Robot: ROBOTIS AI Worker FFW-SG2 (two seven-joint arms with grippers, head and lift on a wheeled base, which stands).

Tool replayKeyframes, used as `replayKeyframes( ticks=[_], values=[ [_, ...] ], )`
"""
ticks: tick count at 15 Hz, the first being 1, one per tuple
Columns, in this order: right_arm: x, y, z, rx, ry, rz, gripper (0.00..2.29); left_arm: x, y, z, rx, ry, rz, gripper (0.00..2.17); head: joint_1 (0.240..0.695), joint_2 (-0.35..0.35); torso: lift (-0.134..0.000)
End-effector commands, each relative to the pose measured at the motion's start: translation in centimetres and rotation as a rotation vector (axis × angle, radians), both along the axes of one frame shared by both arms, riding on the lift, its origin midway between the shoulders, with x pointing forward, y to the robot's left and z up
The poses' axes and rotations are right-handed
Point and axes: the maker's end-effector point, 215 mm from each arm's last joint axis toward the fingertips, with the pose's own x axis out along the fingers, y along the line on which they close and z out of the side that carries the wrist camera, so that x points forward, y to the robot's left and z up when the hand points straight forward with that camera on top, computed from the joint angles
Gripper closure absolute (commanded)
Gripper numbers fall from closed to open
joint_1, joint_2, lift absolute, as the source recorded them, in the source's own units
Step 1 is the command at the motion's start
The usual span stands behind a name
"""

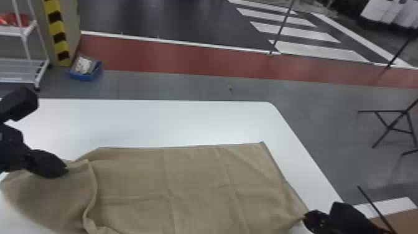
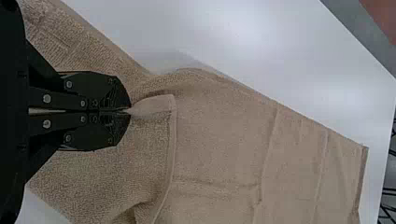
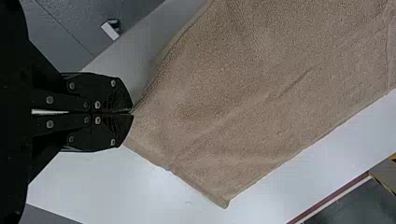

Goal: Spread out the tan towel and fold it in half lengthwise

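Head view. Tan towel [image 1: 199,180], my landmark, lies on the white table [image 1: 186,121], mostly spread, with creases running across it. Its left part is doubled over in a loose flap with a curved hem. I have the left gripper [image 1: 63,171] at the towel's left end and the right gripper [image 1: 306,217] at its near right corner, cloth drawn to a point there. Tabletop runs beyond the towel's far edge; a narrower strip runs along its right edge, then grey floor [image 1: 314,124]. Past the table, far left of the towel: blue bin [image 1: 85,73] and white rack [image 1: 40,62]. Well right of it: black folding stand [image 1: 388,127].

Left wrist view. My left gripper [image 2: 130,111] is clenched on a small peak of towel beside the flap's hem; tips meet, looped terry visible under them.

Right wrist view. My right gripper [image 3: 132,112] is clamped on the towel's margin. From that pinch a hem leads to a flat, free corner, tabletop bordering it. A small white object [image 3: 110,31] sits on the floor past the table.
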Motion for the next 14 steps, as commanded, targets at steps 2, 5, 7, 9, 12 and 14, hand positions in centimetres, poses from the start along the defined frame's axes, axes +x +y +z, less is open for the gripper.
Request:
replayKeyframes(
  ticks=[2,5,7,9,12,14],
  values=[
    [0.1,0.1,0.0,0.000,0.000,0.002,1.42,-0.1,1.2,0.8,-0.020,-0.013,-0.001,0.90,0.695,-0.284,-0.128],
    [0.2,0.3,0.1,-0.001,0.001,0.004,1.42,-1.0,0.9,-0.7,-0.011,-0.017,-0.028,0.75,0.695,-0.273,-0.128],
    [0.1,0.3,0.2,-0.002,0.001,0.004,1.42,-1.1,0.9,-0.9,-0.007,-0.022,-0.039,0.97,0.695,-0.275,-0.128],
    [0.0,0.2,0.1,-0.002,0.004,0.002,1.42,-1.2,0.6,-0.8,-0.009,-0.035,-0.069,1.19,0.695,-0.277,-0.128],
    [0.0,0.3,0.0,-0.003,0.007,0.004,1.42,-0.4,0.7,-0.9,-0.006,-0.067,-0.039,0.61,0.695,-0.281,-0.128],
    [0.1,0.3,0.0,-0.004,0.008,0.001,1.42,-0.4,0.4,-0.6,-0.013,-0.068,-0.040,0.55,0.695,-0.278,-0.128]
  ],
)
